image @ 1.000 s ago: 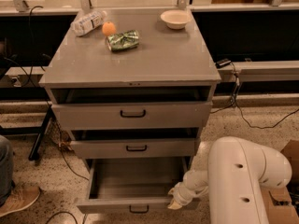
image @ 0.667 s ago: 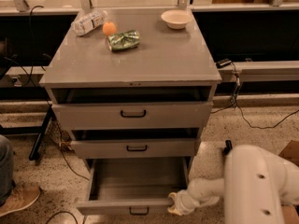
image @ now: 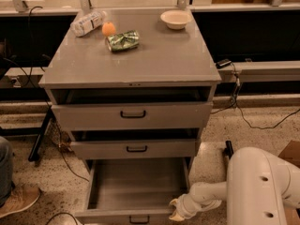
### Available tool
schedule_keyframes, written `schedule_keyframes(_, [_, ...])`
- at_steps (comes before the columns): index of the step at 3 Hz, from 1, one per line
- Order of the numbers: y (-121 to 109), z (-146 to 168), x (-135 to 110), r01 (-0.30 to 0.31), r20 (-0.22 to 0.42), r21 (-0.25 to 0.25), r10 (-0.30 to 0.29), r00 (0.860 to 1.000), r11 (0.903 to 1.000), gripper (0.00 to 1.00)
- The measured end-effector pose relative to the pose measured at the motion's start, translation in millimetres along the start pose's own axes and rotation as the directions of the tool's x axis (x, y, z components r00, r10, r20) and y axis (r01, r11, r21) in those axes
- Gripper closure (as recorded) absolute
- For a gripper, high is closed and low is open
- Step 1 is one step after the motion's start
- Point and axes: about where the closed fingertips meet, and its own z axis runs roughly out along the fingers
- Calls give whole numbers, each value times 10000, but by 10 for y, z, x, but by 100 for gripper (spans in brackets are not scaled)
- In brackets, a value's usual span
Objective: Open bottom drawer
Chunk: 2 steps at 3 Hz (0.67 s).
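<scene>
The bottom drawer (image: pixel 136 191) of the grey metal cabinet stands pulled far out, showing its plain grey tray. Its slim front panel with a small black bar handle (image: pixel 139 219) lies at the lower edge of the camera view. My gripper (image: pixel 174 211) is at the drawer's front right corner, at the end of the white arm (image: pixel 262 186) that comes in from the lower right. It appears to touch the top edge of the front panel.
Middle drawer (image: pixel 136 149) and top drawer (image: pixel 132 115) sit slightly ajar above. On the cabinet top (image: pixel 140 60) lie a plastic bottle (image: pixel 87 23), an orange (image: pixel 108 28), a green bag (image: pixel 123 40) and a white bowl (image: pixel 175 18). Cables (image: pixel 253 121) run on the floor to the right. A person's shoe (image: pixel 18 200) is at the left.
The arm's big white body has swung to the right and lower. The gripper has stayed at the drawer's front right corner, and the drawer has come a little further out.
</scene>
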Motion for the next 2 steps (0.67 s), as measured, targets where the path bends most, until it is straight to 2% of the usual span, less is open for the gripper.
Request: schedule_keyframes(2, [31,29,-8,0,16,-66,0,10000,10000,39])
